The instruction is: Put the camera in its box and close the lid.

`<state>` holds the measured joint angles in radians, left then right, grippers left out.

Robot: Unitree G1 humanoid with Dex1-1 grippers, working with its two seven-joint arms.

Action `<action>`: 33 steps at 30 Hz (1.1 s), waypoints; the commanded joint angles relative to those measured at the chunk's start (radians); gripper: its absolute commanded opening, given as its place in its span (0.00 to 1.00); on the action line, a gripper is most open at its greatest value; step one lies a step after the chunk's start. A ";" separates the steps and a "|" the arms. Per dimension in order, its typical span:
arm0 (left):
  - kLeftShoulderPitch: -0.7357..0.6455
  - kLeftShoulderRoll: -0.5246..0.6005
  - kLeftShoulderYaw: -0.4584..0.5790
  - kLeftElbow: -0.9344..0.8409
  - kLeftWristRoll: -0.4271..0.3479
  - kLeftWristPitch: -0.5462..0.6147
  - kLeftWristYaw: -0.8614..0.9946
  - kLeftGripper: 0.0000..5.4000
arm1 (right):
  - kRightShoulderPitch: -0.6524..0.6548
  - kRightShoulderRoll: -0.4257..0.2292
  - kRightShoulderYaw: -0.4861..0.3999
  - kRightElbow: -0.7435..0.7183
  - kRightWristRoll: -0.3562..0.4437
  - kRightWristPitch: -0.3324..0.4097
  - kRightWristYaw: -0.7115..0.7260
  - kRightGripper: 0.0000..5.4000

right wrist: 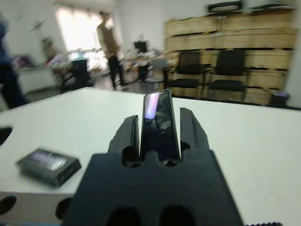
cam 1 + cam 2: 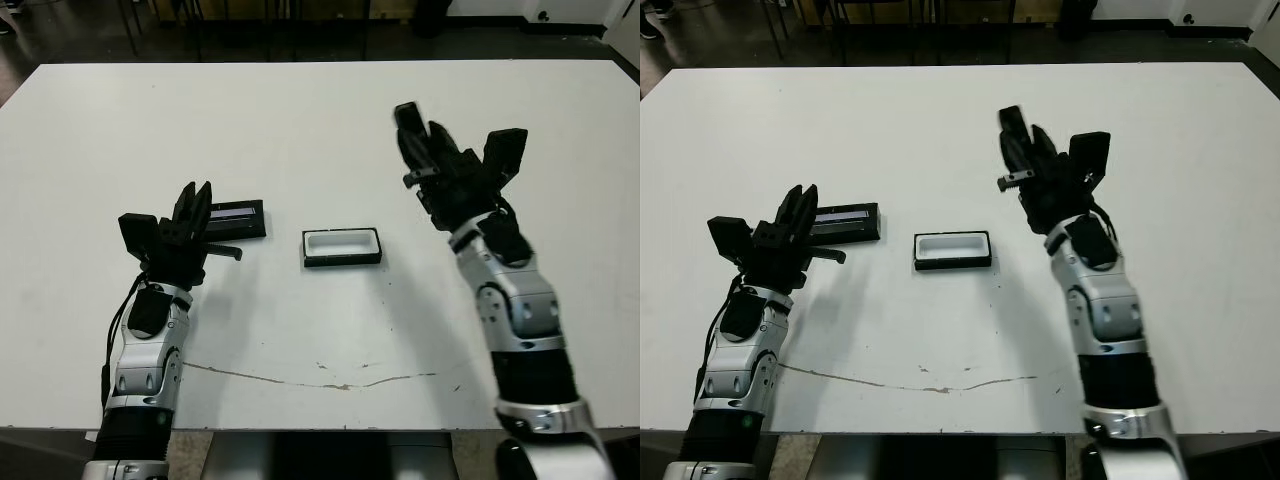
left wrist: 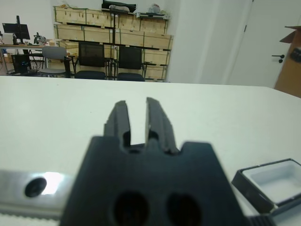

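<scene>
The camera (image 1: 157, 123), a slim glossy dark bar with a purplish glint, juts forward, nearly level, from between my right gripper's fingers. That right gripper (image 2: 415, 135) is shut on it and held high over the table, to the right of and beyond the box. The box (image 2: 342, 247), black outside with white lining, lies uncovered and empty at the table's middle. The lid (image 2: 238, 219), flat and black with a pale stripe, lies left of the box. My left gripper (image 2: 196, 192) hovers at the lid's left end, fingers close together with nothing between them.
The white table (image 2: 300, 120) has a thin dark crack line (image 2: 320, 382) near its front edge. Chairs and wooden crates stand beyond the far edge. A person (image 1: 109, 37) stands far off in the room.
</scene>
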<state>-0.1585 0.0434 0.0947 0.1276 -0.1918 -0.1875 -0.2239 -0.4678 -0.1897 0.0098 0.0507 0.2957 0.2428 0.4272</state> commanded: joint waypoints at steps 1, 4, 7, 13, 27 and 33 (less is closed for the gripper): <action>0.013 0.006 0.000 0.016 0.011 0.001 0.008 0.00 | -0.055 -0.060 0.013 0.099 0.012 -0.012 0.147 0.14; 0.014 0.006 -0.002 0.014 0.019 0.002 0.014 0.00 | -0.123 -0.113 0.032 0.197 0.001 -0.008 0.280 0.14; 0.016 0.004 -0.004 0.014 0.025 -0.002 0.017 0.00 | -0.184 -0.151 0.057 0.288 -0.027 -0.042 0.381 0.14; 0.020 -0.001 -0.006 0.014 0.029 -0.004 0.027 0.00 | -0.321 -0.198 0.126 0.475 -0.106 -0.131 0.568 0.14; 0.038 -0.004 -0.017 -0.008 0.037 0.009 0.040 0.00 | -0.542 -0.186 0.316 0.736 -0.284 -0.149 0.925 0.14; 0.045 -0.004 -0.020 -0.020 0.041 0.020 0.050 0.00 | -0.577 -0.148 0.377 0.774 -0.335 -0.113 1.016 0.14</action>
<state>-0.1316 0.0370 0.0743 0.1041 -0.1551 -0.1900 -0.1832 -1.0335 -0.3466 0.3679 0.8094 -0.0211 0.1098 1.4230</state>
